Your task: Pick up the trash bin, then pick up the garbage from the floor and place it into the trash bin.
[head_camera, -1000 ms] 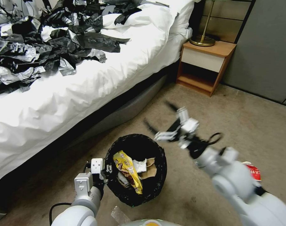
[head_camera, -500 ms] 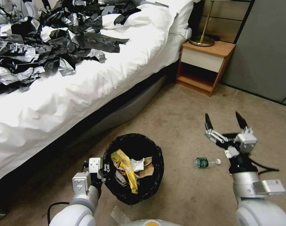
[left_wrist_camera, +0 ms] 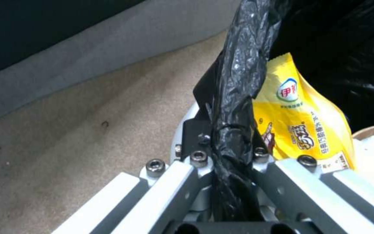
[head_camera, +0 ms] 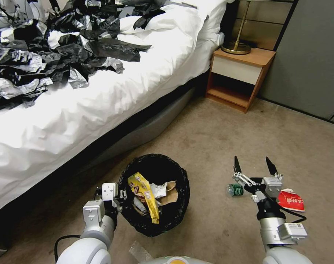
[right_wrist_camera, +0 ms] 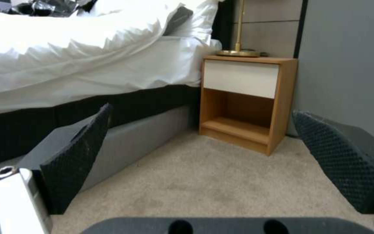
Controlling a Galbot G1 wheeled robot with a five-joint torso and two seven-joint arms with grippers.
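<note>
Trash bin (head_camera: 178, 216) is held at its bag-lined rim by the left tool (head_camera: 117, 198), clamped on the liner, beside the bed (head_camera: 101, 110). Yellow wrapper (head_camera: 145, 196), tissue and brown paper are seen inside. Right tool (head_camera: 253, 167) is spread wide, empty, above the floor between bottle (head_camera: 234, 190) and red packet (head_camera: 291, 201).

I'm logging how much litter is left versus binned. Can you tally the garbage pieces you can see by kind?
Yellow snack wrapper, in the trash bin: 1
White tissue, in the bin: 1
Brown paper bag, in the bin: 1
Plastic bottle, on the floor: 1
Red packet, on the floor: 1
Greyish wrapper, in the bin: 1
Clear plastic piece, on the floor: 1
Total: 7
</note>
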